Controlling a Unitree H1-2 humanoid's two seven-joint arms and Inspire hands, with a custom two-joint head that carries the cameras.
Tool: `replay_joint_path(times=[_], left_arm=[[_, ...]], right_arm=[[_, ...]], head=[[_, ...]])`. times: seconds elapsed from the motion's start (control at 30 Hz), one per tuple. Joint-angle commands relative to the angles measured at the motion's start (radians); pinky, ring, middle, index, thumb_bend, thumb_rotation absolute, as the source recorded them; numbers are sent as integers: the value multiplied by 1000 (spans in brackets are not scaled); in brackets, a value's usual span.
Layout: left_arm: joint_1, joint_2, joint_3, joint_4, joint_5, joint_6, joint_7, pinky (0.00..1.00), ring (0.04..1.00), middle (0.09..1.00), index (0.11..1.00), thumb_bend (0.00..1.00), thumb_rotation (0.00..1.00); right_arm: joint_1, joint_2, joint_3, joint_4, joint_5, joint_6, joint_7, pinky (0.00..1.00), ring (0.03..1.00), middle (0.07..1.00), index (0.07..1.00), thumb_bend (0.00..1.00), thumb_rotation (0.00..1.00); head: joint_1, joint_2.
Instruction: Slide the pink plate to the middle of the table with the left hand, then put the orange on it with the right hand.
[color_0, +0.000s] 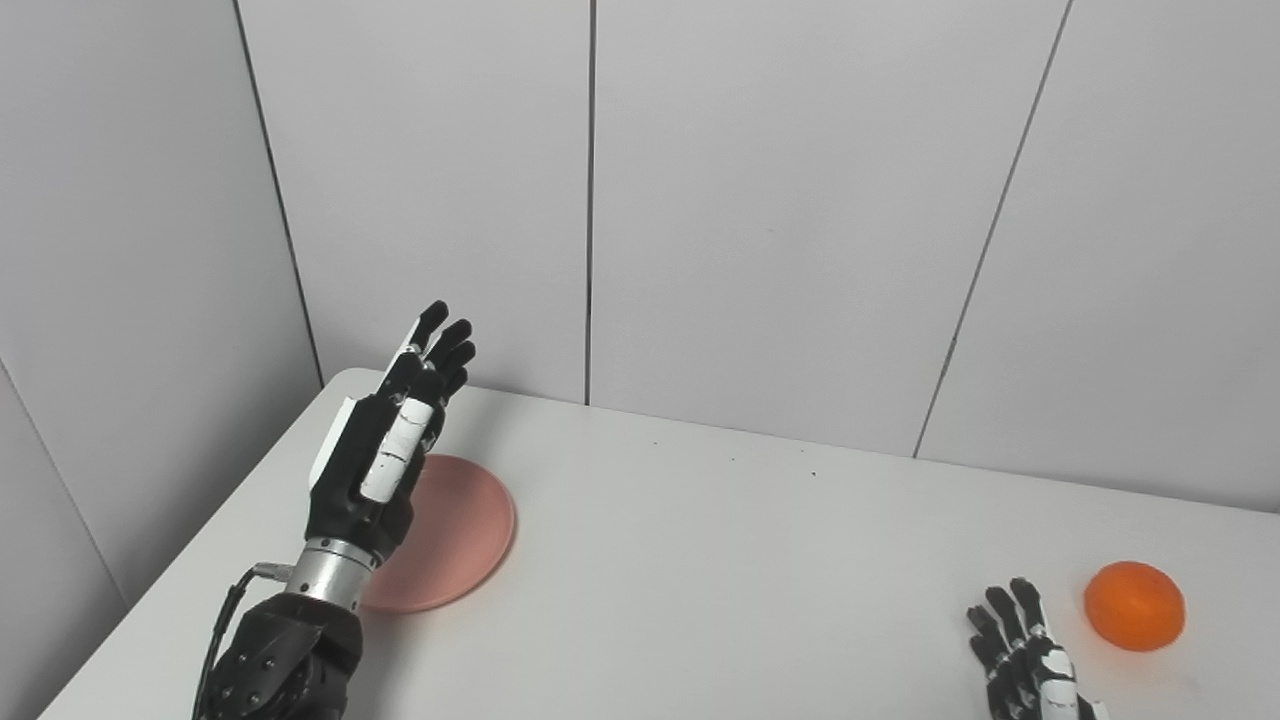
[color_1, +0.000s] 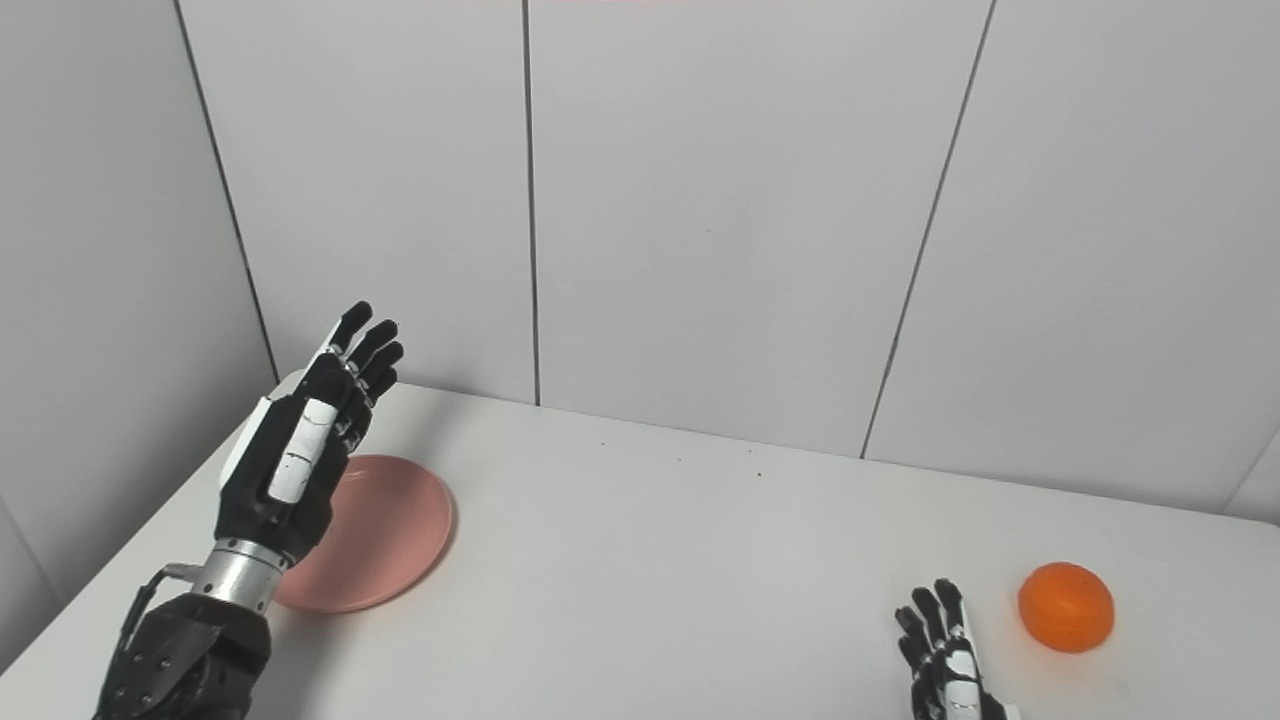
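Two hands are empty with fingers extended: the left hand (color_0: 385, 455), raised over the pink plate (color_0: 455, 535), should lower onto its near-left rim and push toward the table (color_0: 700, 560) centre, while the orange (color_0: 1135, 605) lies just beyond the right hand (color_0: 1030, 660).

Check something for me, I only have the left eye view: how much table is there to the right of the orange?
Observer: The right eye view shows a wider strip of bare table past the orange, running on to the frame edge.
Operator: Anything standing at that far end?
Observer: Nothing on the surface that I can see, but a wall corner seam slants down to the table's back edge there, outside your frame.
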Motion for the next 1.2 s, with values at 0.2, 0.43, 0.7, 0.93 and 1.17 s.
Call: replay_joint_path(times=[0.2, 0.43, 0.7, 0.93, 1.17], left_arm=[[-55, 93, 39, 75, 27, -66, -46, 1000, 956, 932, 999, 910, 768], [-66, 111, 90, 127, 25, -65, -30, 991, 915, 932, 977, 906, 741], [-90, 140, 134, 208, 3, -95, -51, 790, 902, 938, 990, 898, 731], [-102, 170, 153, 257, 20, -90, -40, 835, 912, 962, 997, 913, 760], [-109, 182, 171, 323, 18, -84, -35, 909, 929, 963, 993, 890, 734]], right_arm=[[82, 17, 3, 120, 2, -8, 3, 982, 949, 967, 1000, 768, 1000], [82, 17, 2, 122, 2, -8, 5, 985, 946, 968, 1000, 762, 1000], [82, 18, 2, 125, -3, -12, 1, 971, 942, 963, 1000, 752, 1000], [80, 17, 3, 129, -8, -18, 0, 968, 941, 961, 998, 750, 1000], [81, 18, 1, 127, -9, -14, -3, 960, 932, 955, 996, 750, 1000]], head=[[3, 2], [3, 4], [0, 5], [-3, 5], [-2, 6]])
